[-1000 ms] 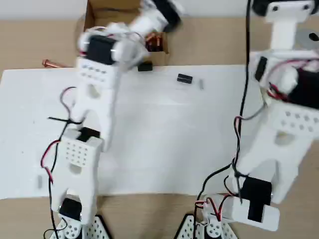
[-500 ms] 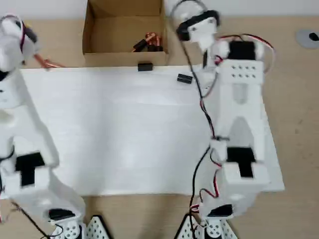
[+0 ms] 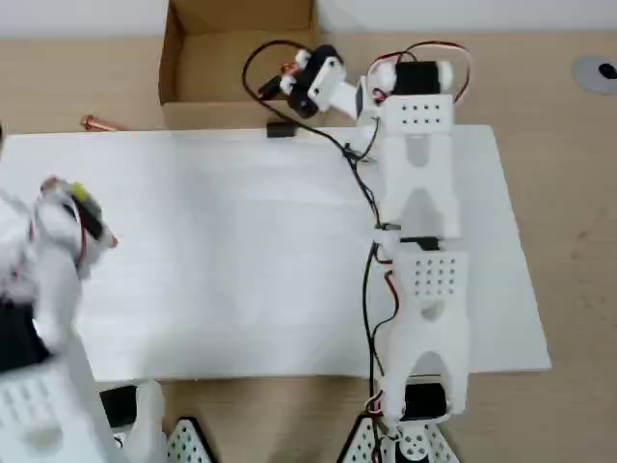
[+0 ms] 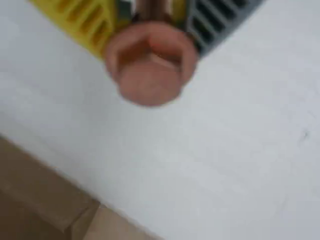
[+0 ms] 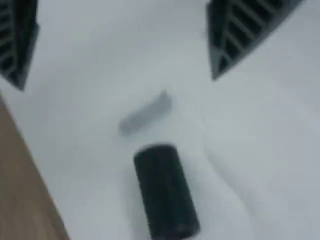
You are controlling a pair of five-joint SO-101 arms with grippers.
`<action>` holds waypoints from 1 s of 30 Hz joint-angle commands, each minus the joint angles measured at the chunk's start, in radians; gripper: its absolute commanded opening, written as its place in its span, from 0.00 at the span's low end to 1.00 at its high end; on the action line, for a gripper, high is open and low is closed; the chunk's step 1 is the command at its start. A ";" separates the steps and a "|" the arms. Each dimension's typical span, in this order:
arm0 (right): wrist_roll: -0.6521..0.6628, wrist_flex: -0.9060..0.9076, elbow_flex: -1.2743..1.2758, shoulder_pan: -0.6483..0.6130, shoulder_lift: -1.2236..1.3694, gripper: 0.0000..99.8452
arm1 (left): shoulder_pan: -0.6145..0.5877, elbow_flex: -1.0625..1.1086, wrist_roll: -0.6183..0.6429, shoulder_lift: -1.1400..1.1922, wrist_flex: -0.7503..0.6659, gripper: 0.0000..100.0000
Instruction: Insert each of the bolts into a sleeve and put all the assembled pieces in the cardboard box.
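I have two claws at work. My left claw (image 4: pixel 150 15) is pinched on a copper bolt (image 4: pixel 150 65), with the yellow finger (image 4: pixel 75 20) on one side of the shank and the grey finger (image 4: pixel 220 20) on the other, and the hexagonal head sticks out past the fingertips. From above, that claw (image 3: pixel 87 217) hangs over the white sheet (image 3: pixel 241 251), well away from the cardboard box (image 3: pixel 172 68), off to its left and on the side nearer my bases. My right claw (image 3: pixel 304 85) is stretched out over the back part of the white sheet, to the right of the box's front corner. Its fingers (image 5: pixel 250 30) are spread wide with nothing between them. Below it on the sheet lies a black sleeve (image 5: pixel 165 190) on its side, with a small grey peg (image 5: pixel 145 114) just beside it and apart from it. A second sleeve (image 3: pixel 281 129) lies just outside the box, against its front wall. Inside the box, close to the right front corner, sit copper and black pieces (image 3: pixel 286 68), partly hidden by my right claw. A loose bolt (image 3: pixel 96 123) lies on the bare wooden table (image 3: pixel 559 193) to the left of the box, just off the sheet's edge.
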 commanded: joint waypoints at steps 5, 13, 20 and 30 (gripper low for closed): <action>0.031 -0.051 -0.188 -0.008 0.122 0.27 | -0.049 0.405 -0.008 -0.498 -0.247 0.01; 0.031 -0.048 -0.202 -0.012 0.205 0.28 | -0.063 0.634 -0.077 -0.676 -0.290 0.01; 0.035 -0.048 -0.199 -0.013 0.217 0.28 | -0.063 0.758 -0.074 -0.736 -0.290 0.01; 0.084 -0.144 -0.024 -0.018 0.219 0.31 | -0.057 0.865 -0.071 -0.796 -0.292 0.01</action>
